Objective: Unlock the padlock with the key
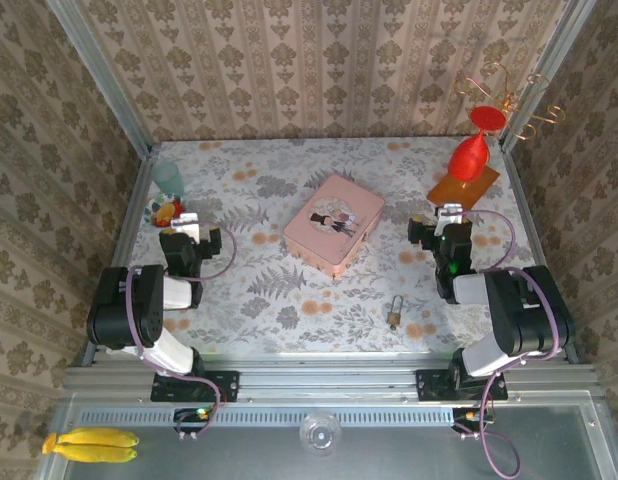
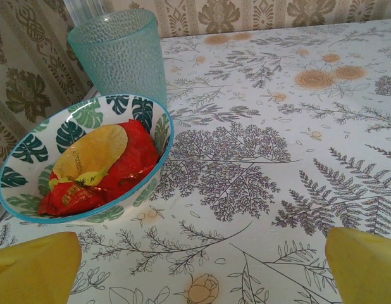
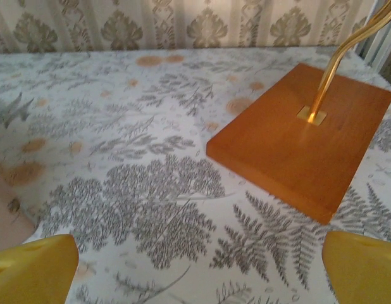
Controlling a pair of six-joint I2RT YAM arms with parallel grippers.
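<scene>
The tiny brass padlock (image 1: 395, 313) with its thin silver loop lies on the flowery table (image 1: 269, 300), near the front edge. The left hand (image 2: 198, 269) and the right hand (image 3: 198, 269) both have yellow fingers (image 2: 34, 269) spread apart, holding nothing. The writing on the shiny red packet (image 2: 123, 168) is too small to read.

Your table (image 1: 274, 300) has a floral cover. On it: pink box (image 1: 333, 223) centre, padlock (image 1: 395, 313) near the front, cup (image 1: 168, 178) and bowl (image 1: 167, 211) back left, wooden base (image 1: 463, 186) back right.
</scene>
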